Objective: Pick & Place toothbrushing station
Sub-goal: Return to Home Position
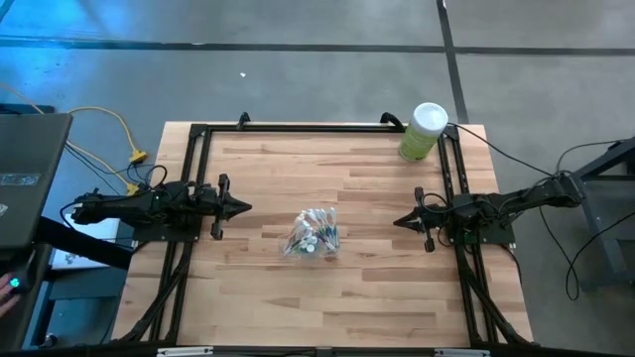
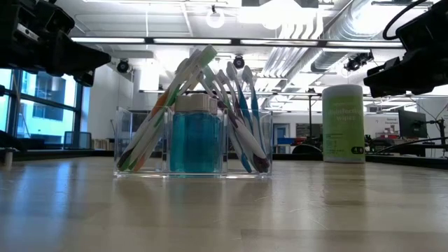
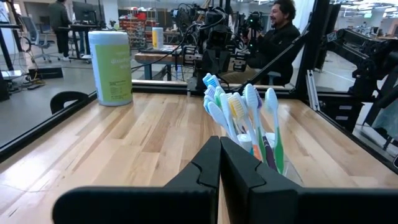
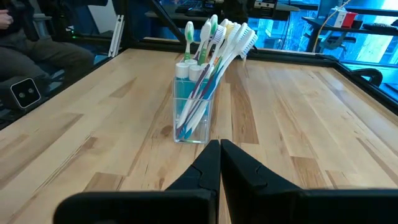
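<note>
The clear holder (image 4: 205, 118) stands upright on the wooden table (image 1: 298, 307), just below the middle of the high view. It lies between the two grippers and touches neither. The left gripper (image 1: 244, 207) sits centre-left in that view, pointing right toward the holder. Its fingers are pressed together with nothing between them, as the left wrist view shows, where the holder rises just beyond and to the right of the closed tips. The right gripper (image 1: 397, 220) sits centre-right, pointing left at the holder from the other side. Its fingers are likewise closed on nothing, and in the right wrist view the holder stands past the tips, a little left of centre, with bare wood in between. In the high view both tips lie slightly higher in the frame than the holder. In the low view the arms show only as dark shapes in the upper corners, raised off the table, with the holder at centre-left. It is packed with pastel toothbrushes (image 2: 210, 70) that lean inward from both ends, so their heads cross above the middle. Between them stand blue tubes (image 2: 194, 143) with white caps. A green canister (image 1: 423, 132) with a white lid stands at the upper right of the high view, by the black frame rail, well apart from the holder. A seated person (image 3: 280, 31) shows at the upper right of the left wrist view, beyond the table.
</note>
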